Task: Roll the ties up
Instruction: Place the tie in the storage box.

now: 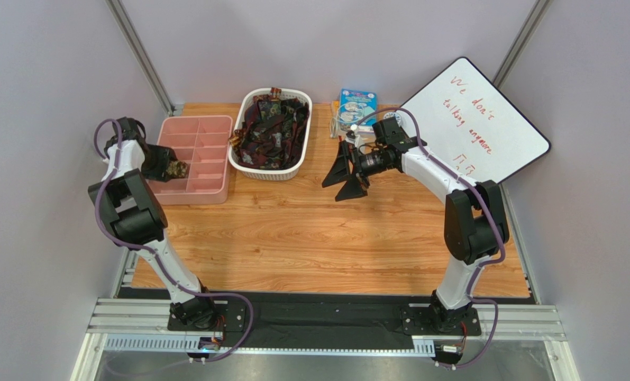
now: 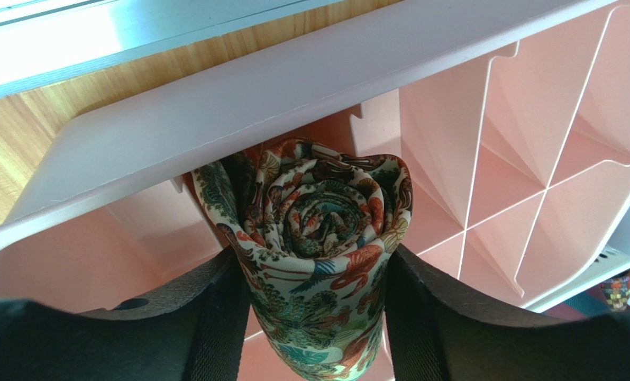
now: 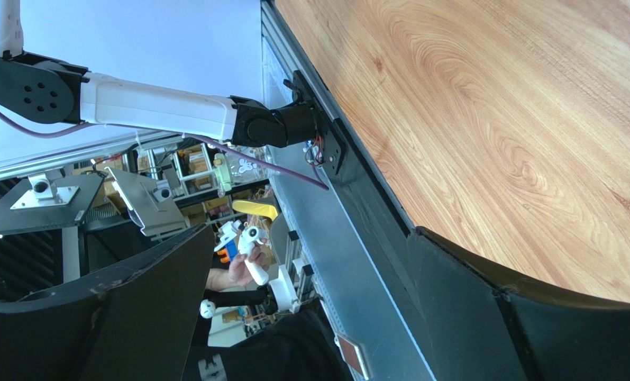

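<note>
A rolled tie (image 2: pixel 326 238), pale green with an orange, red and teal floral print, stands on end in a near-left compartment of the pink divided tray (image 2: pixel 215 119). My left gripper (image 2: pixel 311 266) is opening, with a black finger on each side of the roll. From above, that gripper (image 1: pixel 171 167) sits at the tray's (image 1: pixel 207 151) left edge with the roll (image 1: pixel 178 168) at its tip. Several dark red and black ties (image 1: pixel 272 127) lie heaped in a white basket (image 1: pixel 246 163). My right gripper (image 1: pixel 343 171) hangs open and empty to the right of the basket, turned sideways (image 3: pixel 310 317).
A whiteboard (image 1: pixel 477 119) with red writing leans at the back right. A small blue box (image 1: pixel 356 103) stands behind the right gripper. The tray's other compartments (image 2: pixel 532 159) hold nothing. Bare wooden tabletop (image 1: pixel 318 238) stretches in front of the tray and basket.
</note>
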